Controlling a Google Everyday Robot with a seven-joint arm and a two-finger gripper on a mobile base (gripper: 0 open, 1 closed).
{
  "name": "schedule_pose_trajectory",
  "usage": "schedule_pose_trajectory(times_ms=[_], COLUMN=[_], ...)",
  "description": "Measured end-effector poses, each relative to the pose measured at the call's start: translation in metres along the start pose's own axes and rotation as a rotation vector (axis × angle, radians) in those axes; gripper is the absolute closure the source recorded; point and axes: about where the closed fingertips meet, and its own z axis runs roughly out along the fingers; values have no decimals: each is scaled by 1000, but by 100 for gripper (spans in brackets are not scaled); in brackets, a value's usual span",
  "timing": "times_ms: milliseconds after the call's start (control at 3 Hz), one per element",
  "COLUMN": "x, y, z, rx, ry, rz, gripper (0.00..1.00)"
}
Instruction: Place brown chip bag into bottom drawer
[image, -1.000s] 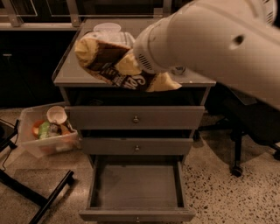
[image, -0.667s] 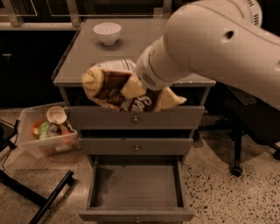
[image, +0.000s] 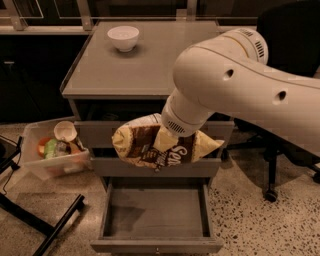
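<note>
The brown chip bag (image: 150, 145), crumpled, dark brown with yellow and white panels, hangs in front of the middle drawers. My gripper (image: 167, 142) is at the end of the big white arm, pressed into the bag and holding it in the air above the bottom drawer. The bottom drawer (image: 156, 212) is pulled out, a wide shallow grey tray with nothing visible inside. The bag is a little above the drawer's back edge. The bag hides most of the gripper.
A white bowl (image: 123, 37) stands at the back of the grey cabinet top (image: 135, 70). A clear plastic bin (image: 52, 150) with items sits on the floor to the left. A black chair base (image: 272, 175) stands at the right. A black bar (image: 55, 227) lies at lower left.
My arm has lowered the chip bag from cabinet-top height down in front of the drawers, toward the open bottom drawer. The white bowl has come into view.
</note>
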Motion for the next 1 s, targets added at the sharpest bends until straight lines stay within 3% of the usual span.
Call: schedule_pose_trajectory(times_ms=[333,667,1000], x=[-1,-4,-7], y=[0,1,26], z=[1,18,81], rx=[0,-33,-126], ry=[-1,3,8], rz=[0,6,30], gripper=[100,100,100])
